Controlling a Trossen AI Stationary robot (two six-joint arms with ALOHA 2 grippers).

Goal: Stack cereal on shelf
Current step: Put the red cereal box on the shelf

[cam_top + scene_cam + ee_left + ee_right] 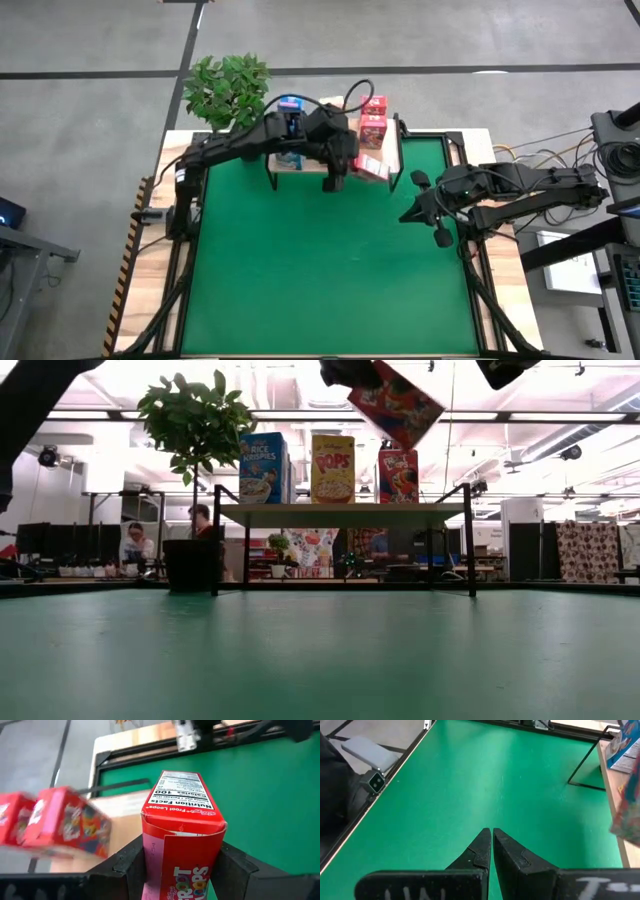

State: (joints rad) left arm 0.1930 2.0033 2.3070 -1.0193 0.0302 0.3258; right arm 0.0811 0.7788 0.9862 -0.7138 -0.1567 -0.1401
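My left gripper [345, 165] reaches over the wooden shelf [340, 513] at the far edge of the green mat and is shut on a red cereal box [182, 820]. In the low view this box [395, 405] hangs tilted, higher than the shelf top. A blue box [262, 468], a yellow box [332, 468] and a red box [398, 475] stand upright on the shelf board. The left wrist view shows two red boxes [65, 822] on the shelf beside the held one. My right gripper [491, 837] is shut and holds nothing, above the mat's right side [406, 216]. My left gripper pinches the red box between its two fingers [127, 865], one on each of two opposite sides [150, 855], at the box's end nearest the wrist. The box sticks out ahead of the fingers. It is lifted clear and tilted, above the shelf's right part.
A potted plant [228, 90] stands by the shelf's left end. The wide green mat [330, 260] lies in front of the shelf inside a black frame. Cables and equipment sit beyond the table's right edge [600, 150]. People sit in the room behind [135, 545].
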